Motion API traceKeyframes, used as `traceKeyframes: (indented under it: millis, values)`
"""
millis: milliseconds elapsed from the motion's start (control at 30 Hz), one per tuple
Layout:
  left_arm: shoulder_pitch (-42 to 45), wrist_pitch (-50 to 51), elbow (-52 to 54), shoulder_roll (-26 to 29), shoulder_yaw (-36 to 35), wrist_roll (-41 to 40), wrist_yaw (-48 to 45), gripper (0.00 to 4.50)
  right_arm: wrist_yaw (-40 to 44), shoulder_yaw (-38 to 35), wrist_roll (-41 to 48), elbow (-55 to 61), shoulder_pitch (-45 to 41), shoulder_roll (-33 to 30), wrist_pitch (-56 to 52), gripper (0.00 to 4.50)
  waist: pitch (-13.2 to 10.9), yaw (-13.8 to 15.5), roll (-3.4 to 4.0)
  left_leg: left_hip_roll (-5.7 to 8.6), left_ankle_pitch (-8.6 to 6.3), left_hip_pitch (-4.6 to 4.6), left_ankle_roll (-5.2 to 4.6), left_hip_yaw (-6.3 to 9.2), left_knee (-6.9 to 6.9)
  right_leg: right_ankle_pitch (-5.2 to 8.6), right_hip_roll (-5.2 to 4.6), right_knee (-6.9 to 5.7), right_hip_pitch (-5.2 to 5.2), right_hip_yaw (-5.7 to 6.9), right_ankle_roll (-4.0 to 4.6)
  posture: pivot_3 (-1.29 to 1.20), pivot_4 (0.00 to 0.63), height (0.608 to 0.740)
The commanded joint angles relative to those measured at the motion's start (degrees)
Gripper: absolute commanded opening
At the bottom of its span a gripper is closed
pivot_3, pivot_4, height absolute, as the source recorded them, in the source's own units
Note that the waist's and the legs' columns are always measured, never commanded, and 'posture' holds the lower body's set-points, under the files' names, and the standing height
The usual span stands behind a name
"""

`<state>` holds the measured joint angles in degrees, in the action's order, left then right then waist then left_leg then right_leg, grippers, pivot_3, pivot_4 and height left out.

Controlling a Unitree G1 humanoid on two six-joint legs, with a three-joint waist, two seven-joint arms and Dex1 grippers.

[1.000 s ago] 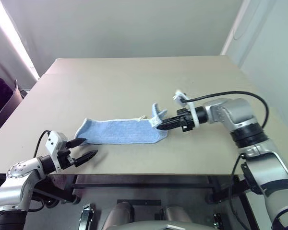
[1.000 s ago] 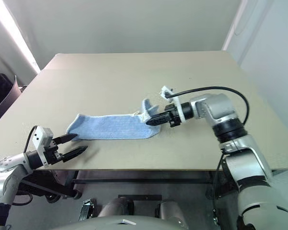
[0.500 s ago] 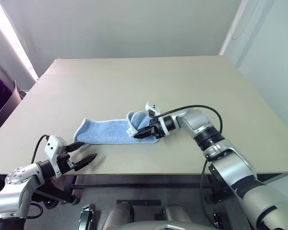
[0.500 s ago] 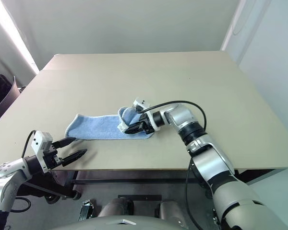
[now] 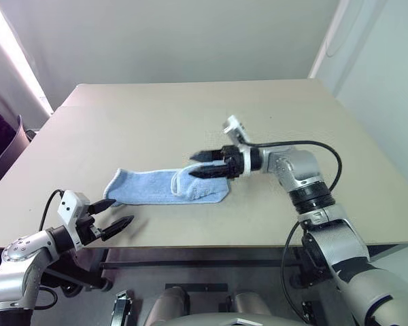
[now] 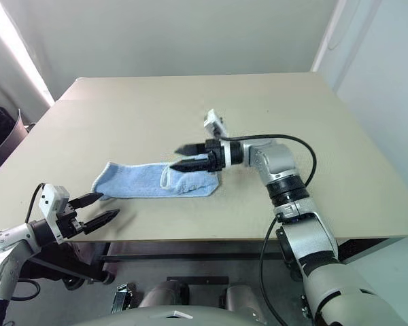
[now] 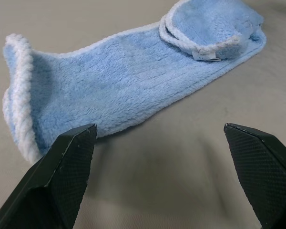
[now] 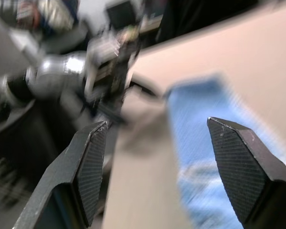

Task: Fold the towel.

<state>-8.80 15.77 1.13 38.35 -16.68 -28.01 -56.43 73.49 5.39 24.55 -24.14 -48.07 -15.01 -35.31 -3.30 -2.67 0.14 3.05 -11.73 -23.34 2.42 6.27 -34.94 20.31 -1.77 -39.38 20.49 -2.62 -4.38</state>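
Observation:
The light blue towel (image 5: 149, 187) lies flat near the table's (image 5: 190, 115) front edge, stretched left to right. Its right end (image 5: 198, 183) is folded over onto itself in a small flap with white edging, seen in the left wrist view as the flap (image 7: 207, 26). My right gripper (image 5: 200, 164) hovers just above that flap, pointing left, open, nothing between its fingers. The right wrist view is blurred, with the towel (image 8: 200, 114) below the jaws. My left gripper (image 5: 117, 212) stands open at the front edge, just short of the towel's left end (image 7: 24, 90), not touching it.
The table's front edge (image 5: 211, 238) runs just below the towel. A dark chair (image 5: 7, 146) stands off the table's left side. Bare tabletop extends behind and to the right of the towel.
My right gripper carried the towel's right end leftward, laid it over as a flap, then opened and lifted off it. The left gripper stayed open in place.

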Motion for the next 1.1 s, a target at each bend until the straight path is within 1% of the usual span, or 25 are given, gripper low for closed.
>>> traceKeyframes:
  millis: [33, 100, 167, 333, 467, 533, 567, 600, 633, 700, 800, 900, 967, 1100]
  values:
    - [1.0, -0.5, 0.7, 0.7, -1.2, -0.4, -0.1, 4.50, -5.6, -3.8, 0.4, -3.7, -0.3, 3.5, 6.5, 3.54, 0.0, 0.0, 0.00, 0.00, 0.00, 0.00, 0.00, 0.00, 0.01, 0.00, 0.00, 0.00, 0.01, 0.00, 0.00, 0.00, 0.000, 0.740]
    - [1.3, -0.5, 0.6, 0.6, -1.0, -0.4, -0.1, 4.50, -8.1, -2.4, -3.5, -8.4, 0.2, 5.1, 13.4, 3.54, 0.0, 0.0, 0.00, 0.00, 0.00, 0.03, 0.00, 0.00, 0.05, 0.00, 0.01, 0.00, 0.00, 0.00, 0.00, 0.00, 0.000, 0.740]
    - [1.4, -0.3, 0.7, 0.6, -1.0, -0.5, -0.1, 4.50, -9.0, 0.5, -7.9, -12.8, 1.2, 5.8, 19.6, 3.54, 0.0, 0.0, -0.01, 0.00, 0.01, 0.03, 0.00, -0.01, 0.06, 0.00, 0.01, 0.00, 0.00, 0.00, 0.00, 0.00, 0.000, 0.740]
    - [1.0, -0.1, 0.9, 0.9, -1.8, -0.8, 0.0, 4.50, -12.0, 4.0, -14.4, -23.1, 1.5, 7.5, 26.8, 3.54, 0.0, 0.1, 0.02, 0.03, 0.02, 0.02, 0.00, -0.02, 0.04, -0.01, 0.02, 0.00, 0.00, -0.01, -0.01, 0.00, 0.000, 0.740]
    - [-0.1, 1.4, 2.0, 0.9, -4.3, -2.7, 0.7, 4.50, -17.7, 6.7, -20.7, -30.5, 1.2, 8.5, 33.3, 3.54, 0.0, -0.1, 0.01, 0.00, 0.04, 0.10, 0.04, -0.01, 0.04, -0.01, 0.08, -0.07, -0.04, -0.01, 0.00, 0.00, 0.000, 0.740]
    - [-0.6, 2.2, 2.4, 1.0, -5.2, -3.2, 0.9, 4.50, -18.7, 6.5, -21.5, -32.6, 0.7, 9.0, 34.4, 3.54, 0.0, -0.1, 0.02, 0.00, 0.05, 0.13, 0.05, 0.00, 0.05, -0.01, 0.09, -0.10, -0.05, -0.02, 0.00, 0.00, 0.000, 0.740]
    - [-0.7, 2.7, 2.4, 1.1, -5.8, -3.6, 1.1, 4.50, -18.0, 6.3, -21.5, -32.8, 0.5, 9.1, 34.9, 3.92, 0.0, -0.1, 0.01, 0.00, 0.05, 0.17, 0.05, 0.00, 0.05, 0.00, 0.09, -0.11, -0.08, -0.02, 0.00, 0.00, 0.000, 0.740]
    - [-0.7, 3.5, 2.4, 1.3, -6.2, -4.0, 1.3, 4.50, -17.2, 6.4, -21.5, -32.6, 0.6, 9.1, 35.5, 4.13, 0.0, -0.1, 0.00, 0.00, 0.05, 0.24, 0.06, 0.01, 0.05, 0.00, 0.10, -0.11, -0.15, -0.03, 0.00, 0.00, 0.000, 0.740]
    - [-0.7, 4.0, 2.3, 1.4, -6.5, -4.2, 1.4, 4.50, -16.6, 6.3, -21.7, -32.5, 0.6, 9.1, 36.0, 4.46, 0.0, -0.1, -0.01, 0.00, 0.05, 0.30, 0.06, 0.02, 0.05, 0.00, 0.10, -0.11, -0.22, -0.02, 0.01, 0.00, 0.000, 0.740]
    - [-0.4, 8.3, 2.2, 2.9, -6.5, -4.1, 3.0, 4.50, -14.5, 6.4, -21.3, -30.2, 0.9, 8.9, 35.8, 4.49, 0.0, -0.1, -0.01, 0.00, 0.05, 0.40, 0.06, 0.02, 0.03, 0.01, 0.11, -0.11, -0.32, -0.03, 0.03, 0.00, 0.000, 0.740]
    - [2.1, 11.2, 0.2, 2.8, -8.7, -6.2, 5.0, 4.50, -8.7, 4.0, -15.8, -22.1, 1.8, 8.6, 29.2, 4.49, 0.0, 0.0, 0.02, 0.00, 0.06, 0.44, 0.06, 0.06, 0.01, 0.00, 0.14, -0.12, -0.35, -0.05, 0.04, 0.00, 0.000, 0.740]
    - [5.0, 15.0, -2.0, 2.5, -11.6, -10.1, 6.3, 4.50, -9.2, 1.4, -12.3, -16.0, 2.2, 8.3, 23.5, 4.49, 0.0, 0.1, 0.02, 0.00, 0.06, 0.43, 0.07, 0.12, 0.01, 0.00, 0.15, -0.15, -0.33, -0.05, 0.02, 0.00, 0.000, 0.740]
    - [6.6, 18.0, -3.0, 2.8, -12.5, -11.8, 7.1, 4.50, -9.4, 0.9, -11.1, -11.6, 3.4, 7.7, 20.5, 4.49, 0.0, 0.1, 0.00, 0.00, 0.06, 0.43, 0.08, 0.15, 0.03, 0.00, 0.15, -0.16, -0.32, -0.04, 0.02, 0.00, 0.000, 0.740]
    - [10.2, 26.5, -6.7, 5.2, -10.9, -10.7, 11.8, 4.50, -9.3, 1.0, -8.0, -0.2, 7.7, 5.5, 12.4, 4.49, 0.1, 0.2, -0.06, 0.02, 0.06, 0.40, 0.08, 0.14, 0.08, 0.00, 0.11, -0.11, -0.30, -0.04, 0.02, 0.00, 0.000, 0.740]
